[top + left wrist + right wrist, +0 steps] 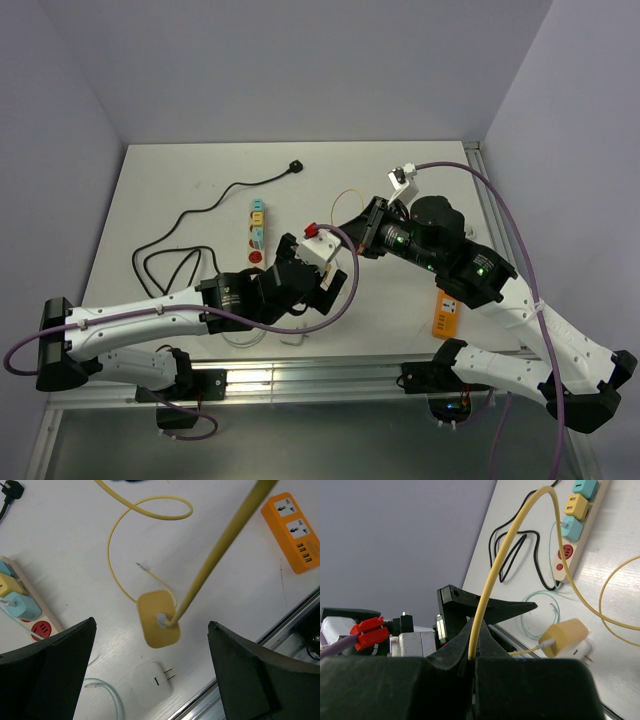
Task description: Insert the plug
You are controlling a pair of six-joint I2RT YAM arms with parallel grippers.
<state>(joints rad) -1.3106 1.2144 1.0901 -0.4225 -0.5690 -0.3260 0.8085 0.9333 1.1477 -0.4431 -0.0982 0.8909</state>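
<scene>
tabletop (170, 190): white, carrying everything listed here.
white charger (150, 682): lying flat by the near rail, its two prongs pointing right in the left wrist view; sitting just beside the yellow adapter, not touching it there.
pale teal cable (112, 697): curling on the tabletop next to the white charger.
orange socket block (295, 532): lying near the front rail on the right side, well apart from the yellow adapter.
left hand (151, 625): released, its fingers standing wide and hovering over the yellow adapter.
yellow adapter (152, 635): showing between the left hand's fingers, below them; cannot tell whether it is resting on the tabletop or hanging just above it.
yellow cable (495, 565): meeting the adapter at its pale port with one end, arching up into the right hand, and looping thinly over the tabletop farther back; cannot tell whether the end is fully seated.
right hand (471, 655): clenched, pinching the yellow cable between its fingertips, hanging above the tabletop close to the left hand.
white power strip (257, 228): lying left of the hands, carrying teal and yellow cubes and a red switch.
black cord (200, 215): coiling at the far left, its plug lying toward the far edge.
</scene>
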